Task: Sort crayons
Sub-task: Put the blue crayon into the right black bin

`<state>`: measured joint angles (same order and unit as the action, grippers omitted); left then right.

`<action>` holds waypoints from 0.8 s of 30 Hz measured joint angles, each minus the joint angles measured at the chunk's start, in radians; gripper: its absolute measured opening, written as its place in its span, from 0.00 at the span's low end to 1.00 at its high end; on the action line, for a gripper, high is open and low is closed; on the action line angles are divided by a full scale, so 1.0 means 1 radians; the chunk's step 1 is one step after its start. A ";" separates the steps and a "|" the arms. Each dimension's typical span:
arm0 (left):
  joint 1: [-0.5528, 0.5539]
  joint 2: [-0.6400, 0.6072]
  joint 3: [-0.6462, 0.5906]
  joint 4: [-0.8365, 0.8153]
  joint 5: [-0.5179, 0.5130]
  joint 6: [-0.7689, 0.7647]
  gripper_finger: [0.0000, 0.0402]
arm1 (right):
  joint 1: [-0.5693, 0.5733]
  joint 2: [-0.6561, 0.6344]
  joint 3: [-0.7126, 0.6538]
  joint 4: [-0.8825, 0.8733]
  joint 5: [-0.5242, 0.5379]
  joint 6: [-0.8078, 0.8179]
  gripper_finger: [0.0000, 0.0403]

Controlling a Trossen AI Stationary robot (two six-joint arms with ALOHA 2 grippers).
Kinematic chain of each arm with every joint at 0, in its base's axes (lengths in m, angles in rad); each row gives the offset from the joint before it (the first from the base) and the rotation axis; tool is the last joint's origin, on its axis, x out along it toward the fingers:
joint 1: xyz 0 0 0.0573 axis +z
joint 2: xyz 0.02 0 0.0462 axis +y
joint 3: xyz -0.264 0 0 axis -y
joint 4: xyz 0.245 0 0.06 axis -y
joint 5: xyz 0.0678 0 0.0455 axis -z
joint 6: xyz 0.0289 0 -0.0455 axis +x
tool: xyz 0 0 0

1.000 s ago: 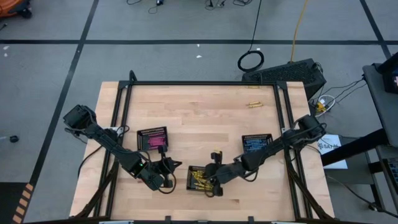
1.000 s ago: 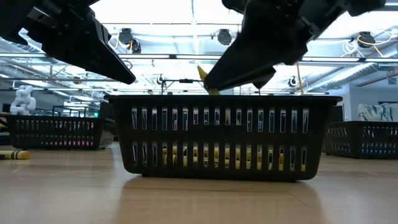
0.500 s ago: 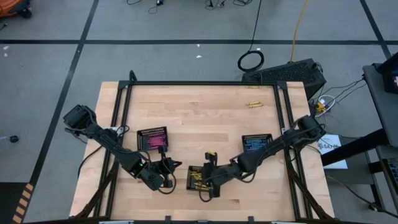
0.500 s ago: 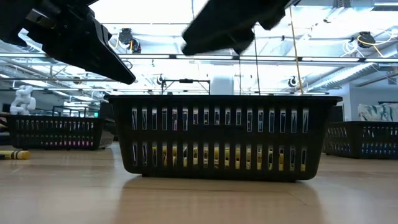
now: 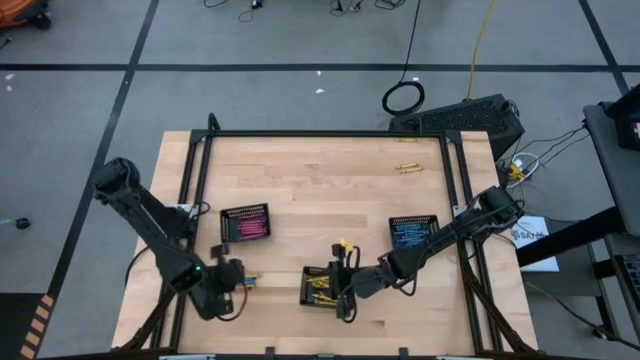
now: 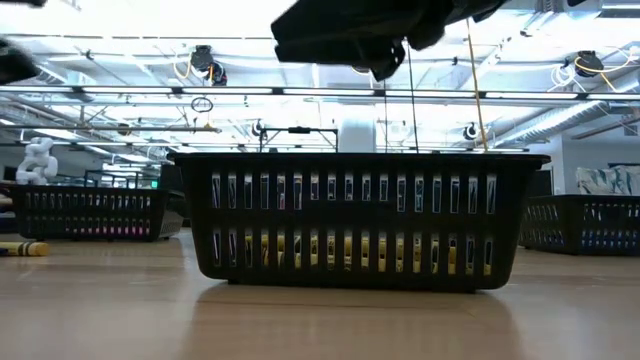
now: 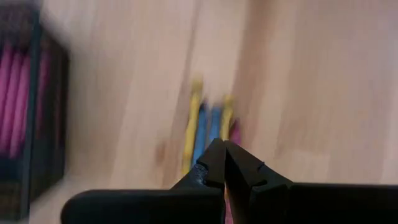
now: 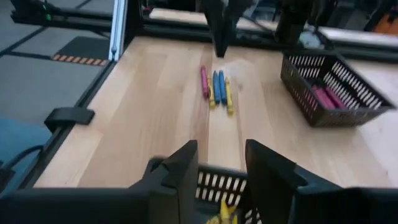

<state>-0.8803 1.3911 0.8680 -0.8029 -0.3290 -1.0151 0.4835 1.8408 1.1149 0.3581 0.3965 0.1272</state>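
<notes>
Five loose crayons (image 8: 215, 86), pink, yellow, blue, blue and yellow, lie side by side on the wood near the table's left front (image 5: 249, 281). My left gripper (image 7: 224, 163) is shut, pointing down just short of their near ends; I see no touch. My right gripper (image 8: 221, 167) stands open and nearly level above the black mesh tray of yellow crayons (image 5: 320, 288), with nothing between its fingers. In the low view that tray (image 6: 360, 220) fills the middle, under my right gripper (image 6: 385, 62).
A tray of pink crayons (image 5: 245, 224) stands behind the left gripper and a tray of blue crayons (image 5: 412, 230) at the right. Two more crayons (image 5: 407, 167) lie near the far right edge. A black frame (image 5: 320, 133) borders the table.
My left gripper has swung from beside the yellow tray toward the table's left edge and tipped steeply down over the loose crayons. The yellow crayon that stuck out under my right gripper is gone from it; that gripper has risen a little and levelled out above the tray.
</notes>
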 joint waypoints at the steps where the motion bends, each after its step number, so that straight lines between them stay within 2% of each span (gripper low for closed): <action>1: -0.022 0.001 -0.009 -0.021 0.000 -0.073 0.01 | 0.000 0.000 0.000 0.011 0.000 -0.009 0.29; 7: -0.130 0.005 -0.084 0.000 0.023 -0.289 0.01 | 0.000 0.000 0.000 0.036 0.000 -0.035 0.29; 11: -0.173 0.005 -0.092 -0.076 0.048 -0.364 0.03 | 0.000 0.000 0.000 0.035 0.000 -0.035 0.29; 17: -0.173 0.023 -0.092 -0.184 -0.005 -0.355 0.15 | 0.000 0.000 0.000 0.035 0.000 -0.035 0.29; 24: -0.160 0.073 -0.092 -0.106 -0.005 -0.231 0.21 | 0.000 0.000 0.000 0.035 0.000 -0.035 0.29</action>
<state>-1.0401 1.4639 0.7757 -0.9091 -0.3340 -1.2463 0.4835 1.8408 1.1149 0.3931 0.3962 0.0921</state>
